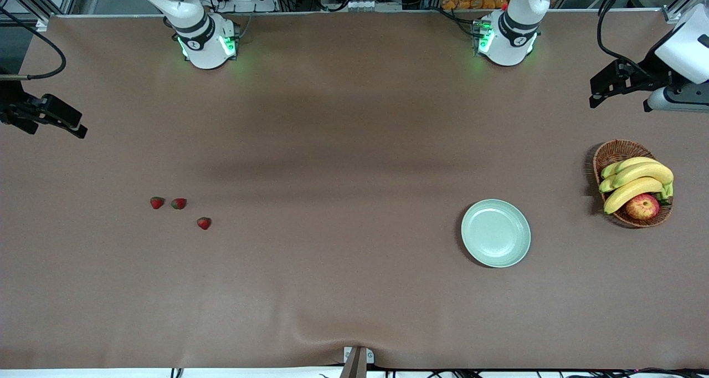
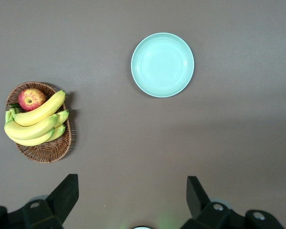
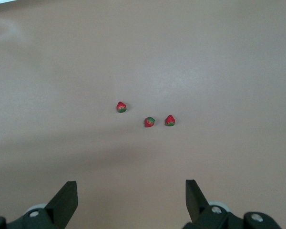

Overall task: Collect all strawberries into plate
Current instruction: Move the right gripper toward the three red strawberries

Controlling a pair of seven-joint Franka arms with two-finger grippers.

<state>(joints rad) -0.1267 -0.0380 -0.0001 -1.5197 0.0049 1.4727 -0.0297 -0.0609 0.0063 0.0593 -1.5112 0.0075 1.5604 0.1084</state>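
**Strawberries at one end, plate at the other – nothing picked up**

Front view: three strawberries [image 1: 178,203] are seen lying loose on the brown table [image 1: 332,145] toward the right arm's end, two side by side and a third slightly nearer the camera. The mint-green plate [image 1: 496,233] is found well apart from them, toward the left arm's end, with nothing on it. A wicker basket [image 1: 615,152] with bananas [image 1: 637,181] and an apple [image 1: 642,206] is parked near the plate, even closer to that end. Both arms are kept out at the table's ends, waiting.

Left wrist view: the left gripper [image 2: 128,198] is held spread wide and empty – plate and basket are visible below it.

Right wrist view: the right gripper [image 3: 131,200] is also spread wide with nothing in it, above the table with the three berries ahead of it.
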